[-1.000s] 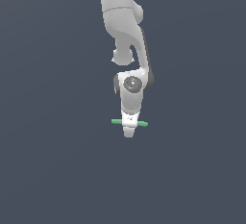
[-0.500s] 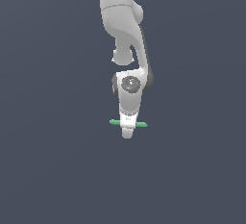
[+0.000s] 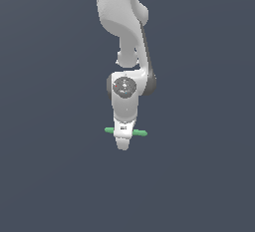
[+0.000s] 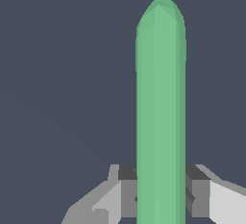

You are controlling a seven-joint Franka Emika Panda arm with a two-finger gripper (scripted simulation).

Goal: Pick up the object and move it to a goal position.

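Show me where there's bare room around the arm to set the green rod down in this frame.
Nearly everywhere. The dark surface shows nothing on it to the exterior view's left and right of the arm and below the gripper. The only crowded spot is at the gripper itself, where its fingers close on the green rod.

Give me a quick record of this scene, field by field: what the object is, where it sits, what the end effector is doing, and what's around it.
object: thin bright green rod with rounded ends
rod position: crosswise in the end effector, one end sticking out on each side in the exterior view
end effector state: fingers pressed on both sides of the rod
arm: white, reaching down from above
surroundings: plain dark grey background
goal marker: none visible
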